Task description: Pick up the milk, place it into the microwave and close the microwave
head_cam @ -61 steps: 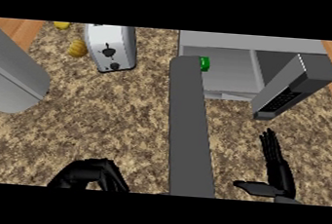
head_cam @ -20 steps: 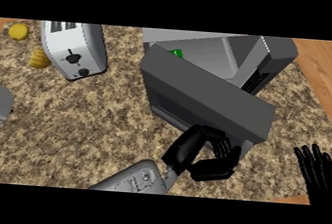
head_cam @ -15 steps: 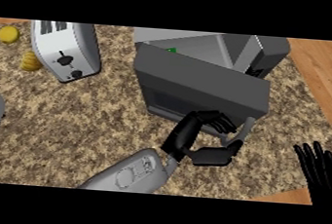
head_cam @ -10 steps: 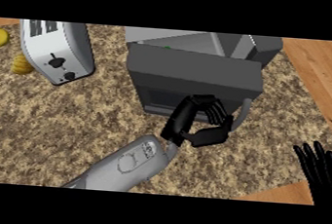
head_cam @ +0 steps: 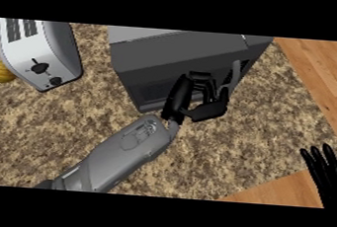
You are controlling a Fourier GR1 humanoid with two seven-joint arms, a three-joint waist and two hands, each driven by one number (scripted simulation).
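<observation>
**Shutting the microwave door: push flat, don't hook it**

Can't see the milk anywhere in this view, so I'd guess it's inside the microwave (head_cam: 179, 54) behind the door, but that's a guess. The dark door (head_cam: 167, 68) looks nearly or fully shut against the body; there's a thin seam at its right edge and I can't tell if it's latched.

The left hand (head_cam: 200, 99) sits right on the door front, low and toward the door's right side, fingers curled with nothing in them. For this step I'd push straight into the panel near that free edge until the seam goes, then back off without snagging the door.

The right hand (head_cam: 328, 171) rests open, fingers up, well off to the microwave's lower right. The toaster (head_cam: 40, 52) is left of the microwave, out of the way.
</observation>
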